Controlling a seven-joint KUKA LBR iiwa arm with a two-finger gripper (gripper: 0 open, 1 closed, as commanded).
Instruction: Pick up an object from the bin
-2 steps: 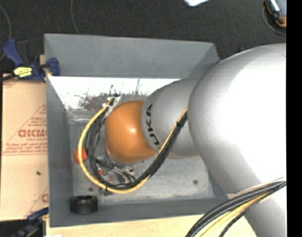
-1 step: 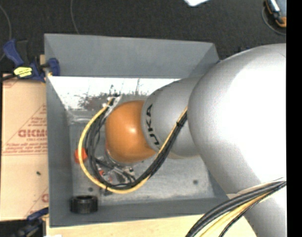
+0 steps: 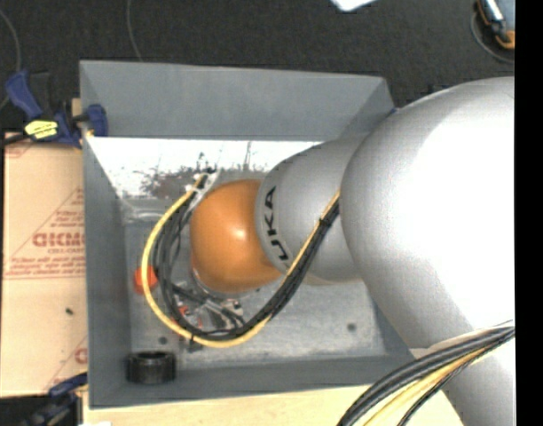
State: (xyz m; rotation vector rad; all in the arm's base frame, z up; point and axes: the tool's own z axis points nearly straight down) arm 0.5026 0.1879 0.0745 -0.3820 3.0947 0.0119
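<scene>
The gripper (image 3: pixel 205 311) is low in the left half of the grey bin (image 3: pixel 107 264), under the orange cover (image 3: pixel 225 238) and yellow cables (image 3: pixel 148 256); whether it is open or closed I cannot tell. Just left of it lies 1 small orange-red thing (image 3: pixel 145 280), mostly hidden, so its direction is unclear. 1 black ring (image 3: pixel 151 366) stands on its edge in the near left corner, well apart. The arm (image 3: pixel 413 238) shows the letters "UKA".
</scene>
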